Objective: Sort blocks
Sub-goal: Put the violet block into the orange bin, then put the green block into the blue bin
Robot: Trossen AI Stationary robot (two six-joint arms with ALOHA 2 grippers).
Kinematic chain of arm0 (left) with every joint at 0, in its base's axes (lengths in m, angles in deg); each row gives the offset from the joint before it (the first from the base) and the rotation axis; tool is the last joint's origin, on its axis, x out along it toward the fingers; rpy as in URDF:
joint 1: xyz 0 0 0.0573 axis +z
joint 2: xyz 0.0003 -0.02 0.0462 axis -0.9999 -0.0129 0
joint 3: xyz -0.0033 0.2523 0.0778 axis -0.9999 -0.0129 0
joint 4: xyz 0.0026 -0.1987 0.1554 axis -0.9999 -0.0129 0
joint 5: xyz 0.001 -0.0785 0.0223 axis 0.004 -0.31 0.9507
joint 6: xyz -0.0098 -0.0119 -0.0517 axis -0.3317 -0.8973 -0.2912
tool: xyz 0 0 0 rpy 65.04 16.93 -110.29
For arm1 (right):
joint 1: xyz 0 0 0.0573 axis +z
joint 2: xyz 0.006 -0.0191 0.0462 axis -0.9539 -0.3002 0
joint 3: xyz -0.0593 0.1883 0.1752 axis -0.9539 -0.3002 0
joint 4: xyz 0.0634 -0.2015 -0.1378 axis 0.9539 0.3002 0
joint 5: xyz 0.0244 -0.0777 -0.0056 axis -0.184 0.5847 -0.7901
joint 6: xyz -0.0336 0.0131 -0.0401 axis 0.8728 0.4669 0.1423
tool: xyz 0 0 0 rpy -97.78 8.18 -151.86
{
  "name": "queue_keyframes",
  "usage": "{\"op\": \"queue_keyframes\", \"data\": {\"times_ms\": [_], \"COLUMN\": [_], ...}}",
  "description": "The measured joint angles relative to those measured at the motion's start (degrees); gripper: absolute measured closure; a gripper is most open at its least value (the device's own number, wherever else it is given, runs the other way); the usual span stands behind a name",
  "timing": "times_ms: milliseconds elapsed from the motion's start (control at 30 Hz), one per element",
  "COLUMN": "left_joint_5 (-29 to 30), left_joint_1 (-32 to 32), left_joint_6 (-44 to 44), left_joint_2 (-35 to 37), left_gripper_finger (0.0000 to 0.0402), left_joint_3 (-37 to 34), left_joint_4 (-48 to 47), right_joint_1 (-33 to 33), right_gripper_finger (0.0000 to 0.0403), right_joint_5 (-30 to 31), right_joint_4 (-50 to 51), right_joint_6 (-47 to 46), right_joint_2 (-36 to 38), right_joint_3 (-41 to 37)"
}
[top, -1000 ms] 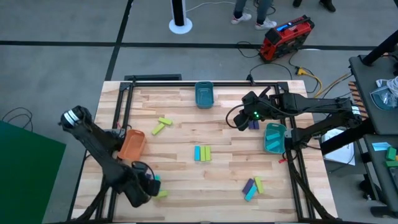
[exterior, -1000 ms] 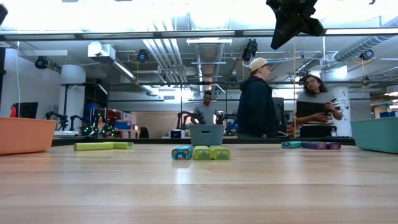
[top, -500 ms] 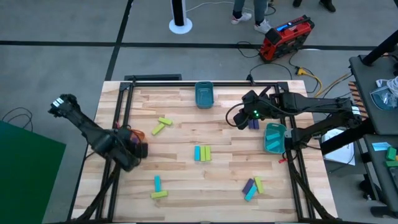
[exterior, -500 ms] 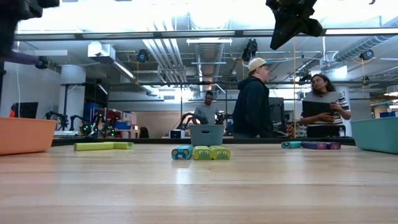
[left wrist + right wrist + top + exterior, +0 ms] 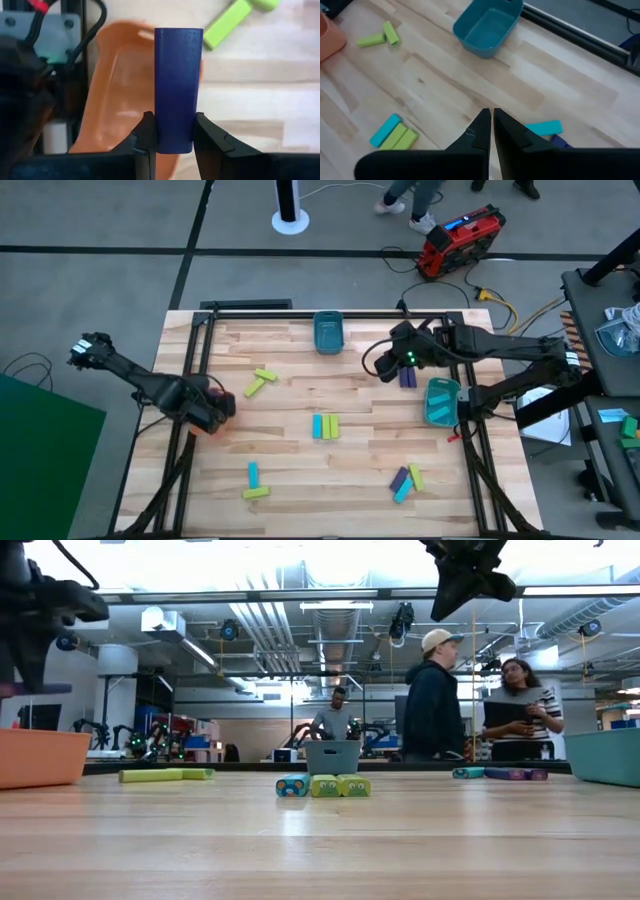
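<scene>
A busy workshop sits behind the table, with people standing and talking in the low view, and up front lies a pale wooden tabletop (image 5: 330, 470) scattered with blocks. The left gripper (image 5: 174, 131) is clamped on a purple block (image 5: 178, 85), holding it level between its dark fingers (image 5: 145, 132), and it hangs right over the orange bin (image 5: 117, 95) at the table's left edge. The bin looks empty from the wrist camera, so this reads as the drop-off step. To do it well, I'd say centre the block over the bin's floor rather than its rim, come down a little, then let go so it doesn't bounce out.

Moving outward: two yellow-green blocks (image 5: 261, 380) lie just beyond the bin, a cyan and two green blocks (image 5: 325, 426) sit side by side mid-table, a cyan and green pair (image 5: 253, 482) lies near the front, and a mixed cluster (image 5: 405, 480) lies front right.

Across the table the right gripper (image 5: 491, 122) is pinched tight on nothing, hovering near two purple blocks and a cyan one (image 5: 407, 378), beside a teal bin (image 5: 441, 402). A second teal bin (image 5: 328, 332) sits at the far edge.
</scene>
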Motion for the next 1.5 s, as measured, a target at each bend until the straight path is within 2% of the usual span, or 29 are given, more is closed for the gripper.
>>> {"op": "queue_keyframes", "data": {"times_ms": [67, 200, 467, 967, 1100, 1333, 1500], "left_joint_5": [1.81, 1.13, 0.82, 0.68, 0.34, 2.83, 3.27], "left_joint_1": [0.53, 1.25, 2.08, 4.83, 4.82, 4.82, 4.83], "left_joint_6": [0.0, 0.07, -0.3, -0.5, 1.71, 5.03, 7.49], "left_joint_2": [0.29, 0.74, 0.59, 0.52, 0.52, 0.52, 0.5], "left_gripper_finger": [0.0333, 0.0331, 0.029, 0.0284, 0.0283, 0.0283, 0.0283], "left_joint_3": [0.09, -0.35, -0.5, -0.31, 1.99, 7.93, 12.35], "left_joint_4": [0.02, -0.11, -0.29, -0.41, -0.48, -3.54, -4.87], "right_joint_1": [-0.74, -1.96, -2.11, -2.09, -2.09, -2.09, -2.09], "right_gripper_finger": [0.039, 0.039, 0.039, 0.039, 0.039, 0.039, 0.039], "right_joint_5": [0.0, -0.02, -0.09, -0.18, -0.55, -0.69, -4.51], "right_joint_4": [-0.03, -0.12, -0.14, 0.26, 0.79, 5.56, 5.68], "right_joint_6": [-0.06, -0.4, -1.57, -2.05, -2.62, -2.49, -0.89], "right_joint_2": [0.0, 0.0, 0.0, 0.04, 0.55, 0.52, 0.52], "right_joint_3": [0.0, 0.0, 0.0, 0.0, 0.19, 5.49, 9.91]}}
